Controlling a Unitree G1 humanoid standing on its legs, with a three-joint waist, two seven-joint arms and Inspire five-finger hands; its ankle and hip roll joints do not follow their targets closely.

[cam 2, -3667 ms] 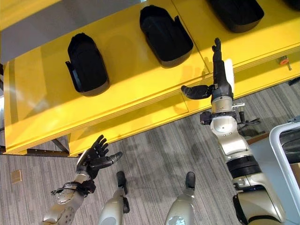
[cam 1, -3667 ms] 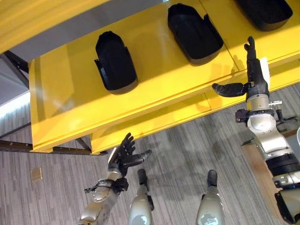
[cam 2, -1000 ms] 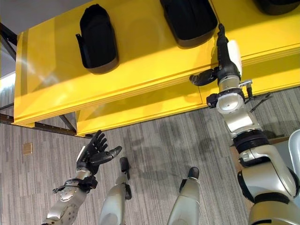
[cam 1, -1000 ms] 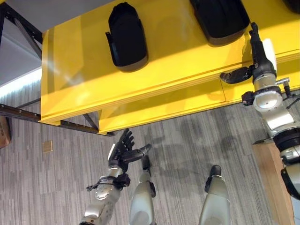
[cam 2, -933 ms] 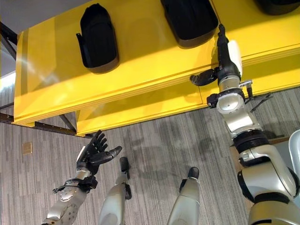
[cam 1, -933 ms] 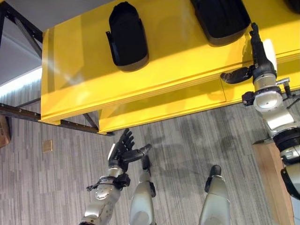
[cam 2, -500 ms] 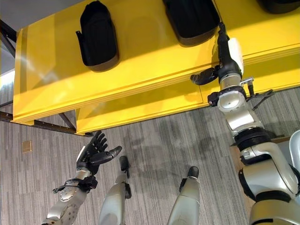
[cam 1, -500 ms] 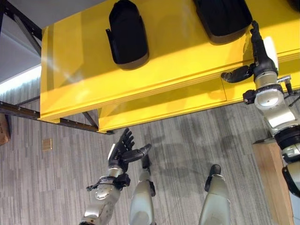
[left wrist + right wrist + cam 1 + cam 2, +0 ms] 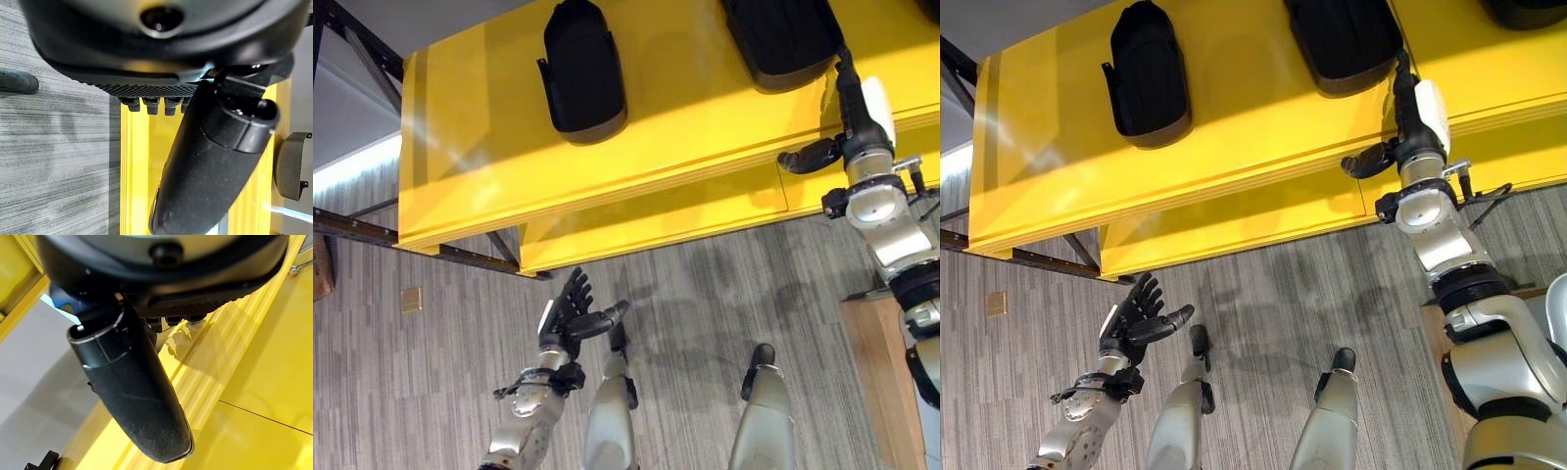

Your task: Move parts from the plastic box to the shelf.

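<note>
Black moulded parts lie on the top of the yellow shelf: one towards the left, a second to its right, a third at the far right. My right hand reaches up over the shelf's front edge just below the second part, fingers straight, thumb spread, holding nothing. My left hand hangs low over the floor in front of the shelf, fingers spread and empty. The left wrist view shows its thumb against the shelf and one part beyond.
A lower yellow tier juts out under the top board. Black frame bars run out at the shelf's left. A wooden surface stands at the right. Grey striped floor has a small tan plate.
The whole picture has shifted, so the camera has moved. Both hands keep the same pose, and the parts lie where they were on the shelf.
</note>
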